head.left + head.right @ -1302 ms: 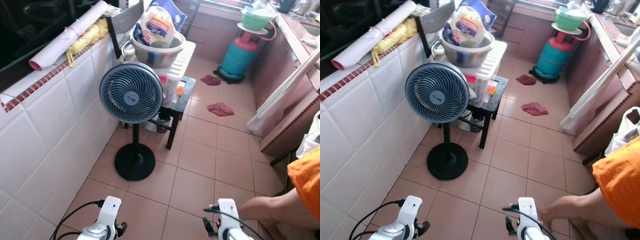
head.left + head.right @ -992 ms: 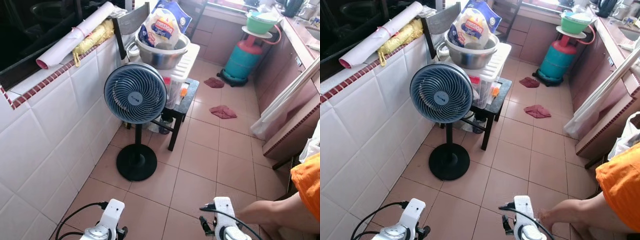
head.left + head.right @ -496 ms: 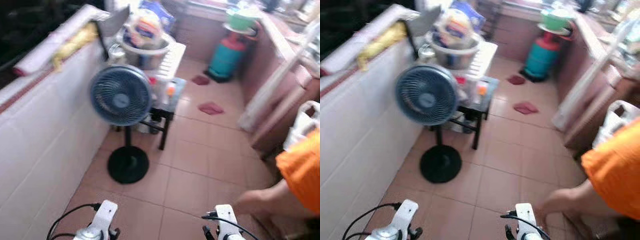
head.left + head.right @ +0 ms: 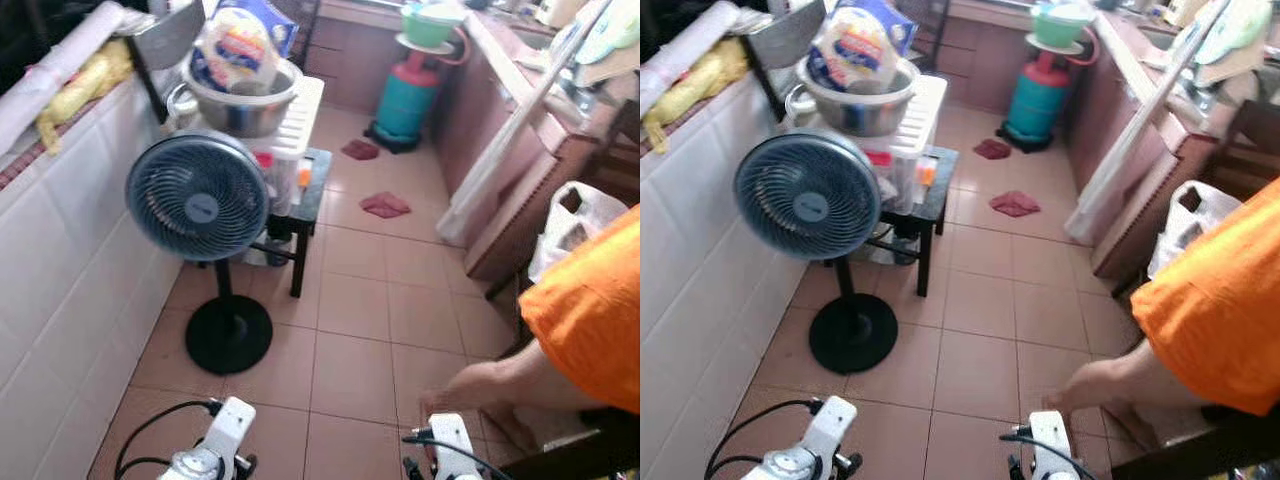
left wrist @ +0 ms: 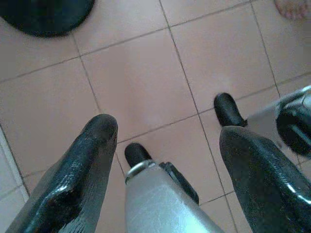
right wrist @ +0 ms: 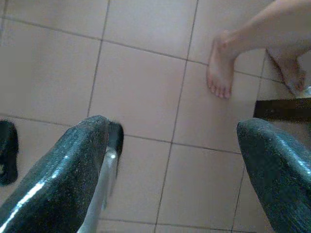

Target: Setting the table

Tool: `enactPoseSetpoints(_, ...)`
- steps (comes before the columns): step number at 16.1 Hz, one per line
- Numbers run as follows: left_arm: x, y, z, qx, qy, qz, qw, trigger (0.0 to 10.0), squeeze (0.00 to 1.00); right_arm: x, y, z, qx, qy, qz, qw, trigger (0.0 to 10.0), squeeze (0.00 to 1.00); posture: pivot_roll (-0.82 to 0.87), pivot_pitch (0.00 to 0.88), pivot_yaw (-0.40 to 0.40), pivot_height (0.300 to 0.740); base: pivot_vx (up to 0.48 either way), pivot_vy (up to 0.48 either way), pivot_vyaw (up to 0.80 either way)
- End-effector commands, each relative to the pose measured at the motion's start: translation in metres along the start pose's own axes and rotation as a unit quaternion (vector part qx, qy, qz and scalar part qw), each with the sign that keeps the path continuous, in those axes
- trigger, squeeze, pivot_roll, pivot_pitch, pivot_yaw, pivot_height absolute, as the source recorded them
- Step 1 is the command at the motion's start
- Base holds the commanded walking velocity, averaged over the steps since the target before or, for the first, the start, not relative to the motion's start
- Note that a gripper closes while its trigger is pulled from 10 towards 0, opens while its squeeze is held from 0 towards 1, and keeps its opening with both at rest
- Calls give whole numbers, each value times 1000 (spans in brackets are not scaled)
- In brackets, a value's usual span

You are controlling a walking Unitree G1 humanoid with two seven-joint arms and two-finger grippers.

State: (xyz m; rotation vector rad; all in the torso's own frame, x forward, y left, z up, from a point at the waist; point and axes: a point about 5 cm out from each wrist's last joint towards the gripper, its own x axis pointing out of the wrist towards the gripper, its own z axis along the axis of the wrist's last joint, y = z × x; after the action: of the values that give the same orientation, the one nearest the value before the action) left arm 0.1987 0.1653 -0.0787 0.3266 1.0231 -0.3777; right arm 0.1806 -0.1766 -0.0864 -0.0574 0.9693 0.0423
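Both arms hang low over a pink tiled floor (image 4: 355, 310), the left arm (image 4: 222, 448) and right arm (image 4: 445, 450) at the bottom edge of the eye views. My left gripper (image 5: 167, 131) is open above bare tiles, with nothing between its fingers. My right gripper (image 6: 177, 127) is open too, and a person's bare foot (image 6: 221, 68) stands on the floor beyond it. A steel bowl (image 4: 238, 100) holding a food packet rests on a white plastic box (image 4: 300, 115) ahead on the left. A green bowl (image 4: 428, 25) sits on top of a teal gas cylinder (image 4: 405, 95).
A standing fan (image 4: 198, 198) on a black round base (image 4: 228, 335) stands by the white tiled wall (image 4: 60, 270). A person in orange (image 4: 590, 300) is close on my right, one leg (image 4: 480, 385) near my right arm. Kitchen counter (image 4: 520, 180), white bag (image 4: 575, 225) and red rags (image 4: 384, 205) lie beyond.
The whole view has swung to the right: the fan now sits further left and much more of the person in orange shows. Both arms hang as before.
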Motion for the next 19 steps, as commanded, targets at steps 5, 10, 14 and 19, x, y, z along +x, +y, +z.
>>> enactPoseSetpoints(5,-1,-2,-9,95,29,-27,995,10000,0,-3,2,-17,72,6,-29,997,10000,0,213,49,9,740,0,0,0)
enactPoseSetpoints(10,1,-5,6,173,35,-57,983,10000,0,-10,15,-47,135,31,-47,989,10000,0,158,58,106,740,0,0,0)
enactPoseSetpoints(14,4,-16,11,121,12,-41,992,10000,0,-11,17,-47,123,28,-39,991,10000,0,144,52,54,740,0,0,0)
enactPoseSetpoints(19,4,-38,-14,84,41,-57,994,10000,0,-7,-3,-30,92,9,-41,995,10000,0,138,56,-5,740,0,0,0)
